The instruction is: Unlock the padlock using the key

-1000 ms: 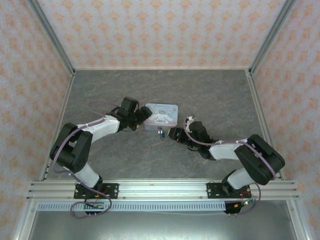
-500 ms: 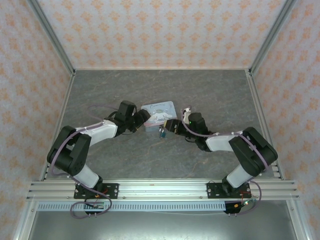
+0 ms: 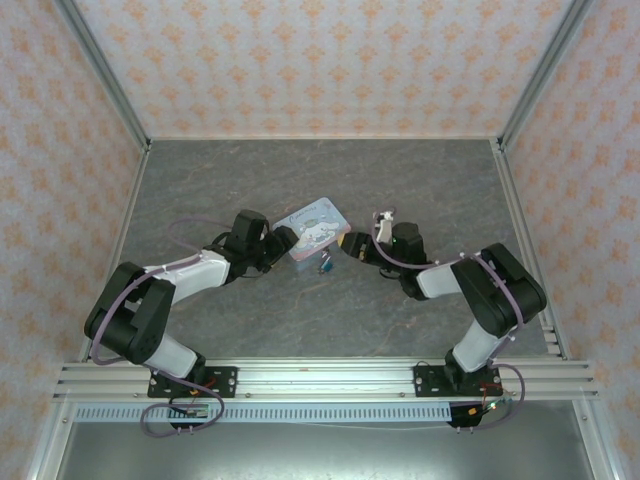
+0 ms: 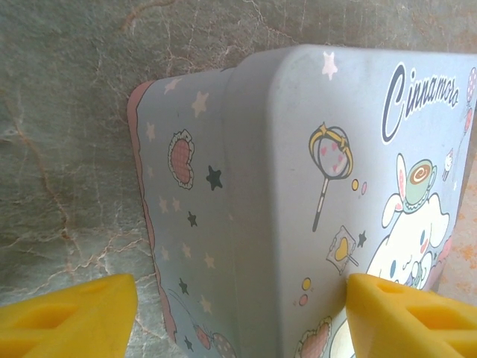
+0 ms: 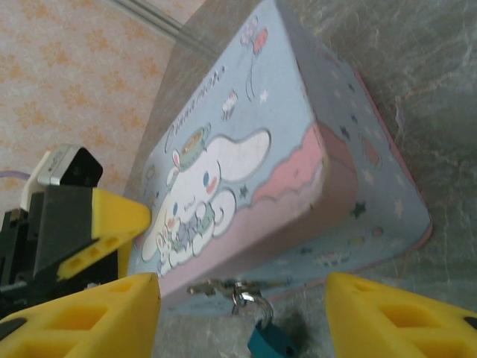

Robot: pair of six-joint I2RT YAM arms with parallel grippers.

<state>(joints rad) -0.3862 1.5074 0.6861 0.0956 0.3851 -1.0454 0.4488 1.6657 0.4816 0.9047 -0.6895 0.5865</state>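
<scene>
Both gape wide, gripping nothing: the left tool (image 4: 242, 298) straddles the tin (image 4: 246, 149); the right tool (image 5: 242, 287) faces the padlock (image 5: 246, 304).

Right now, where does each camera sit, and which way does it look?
Top camera: above and behind the arms, looking down on the table; both arms show.
Left wrist: close to the tin, facing its corner; its yellow fingers flank the tin.
Right wrist: low, facing the tin's clasp side; its fingers apart, left gripper beyond.
All three share the tin.
</scene>
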